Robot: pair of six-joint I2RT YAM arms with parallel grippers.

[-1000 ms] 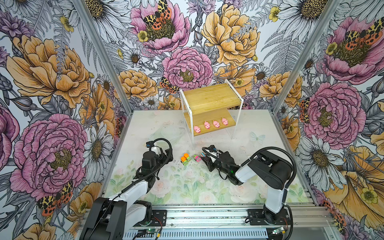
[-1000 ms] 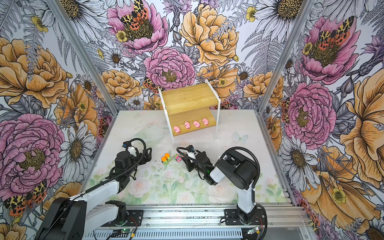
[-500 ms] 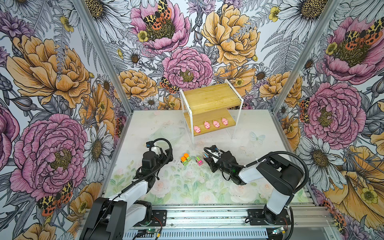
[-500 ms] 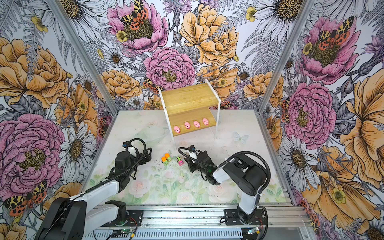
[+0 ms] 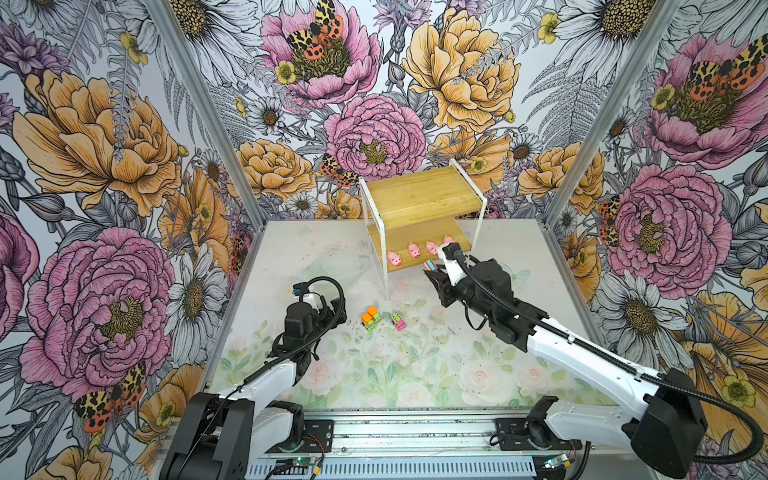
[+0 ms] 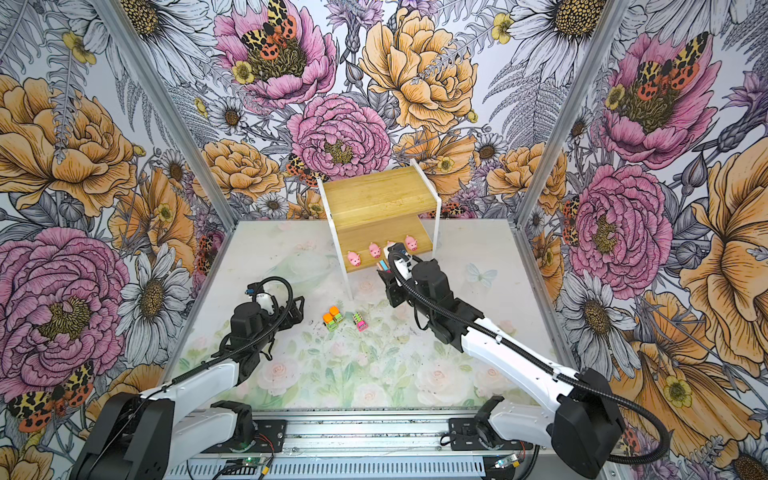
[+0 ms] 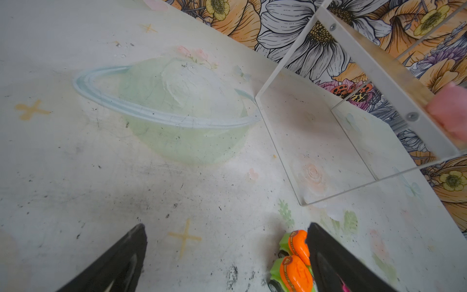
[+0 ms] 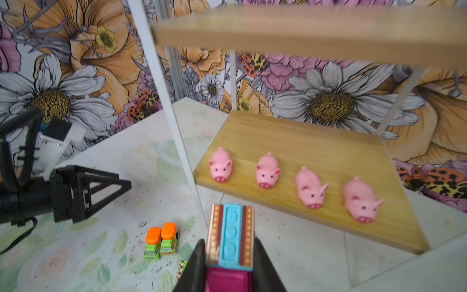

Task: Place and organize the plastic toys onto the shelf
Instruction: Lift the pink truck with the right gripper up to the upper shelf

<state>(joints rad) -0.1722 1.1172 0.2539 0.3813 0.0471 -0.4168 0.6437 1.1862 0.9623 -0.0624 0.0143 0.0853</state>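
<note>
Right claw (image 8: 228,249) is clamped tight on the pink plastic toy truck with the blue-striped top (image 8: 228,227), one jaw on each flank. It hangs just in front of the small two-tier shelf of bamboo-coloured boards in a white metal frame (image 5: 419,199), close to the front lip of the lower board (image 8: 303,141). Here's what matters: the truck's long axis points out of the claw straight at that lower board, aimed roughly between the two pigs nearest the white front post. And the row of four pink plastic pigs (image 8: 267,172) fills the front strip, snouts facing the claw! Free wood lies behind the pigs and across the upper board, bare in both top views, above and beyond the claw. My read: up and forward, not straight in, or a pig gets knocked. Left claw (image 7: 226,227) is spread wide, low by the bench (image 5: 415,374), with the two orange-and-green plastic trucks (image 5: 371,318) side by side seen just inside one jaw. The pink truck with the green-striped top (image 5: 398,321) stands just beside them. Those three lie nearer the left arm; the shelf is nearer the right.
</note>
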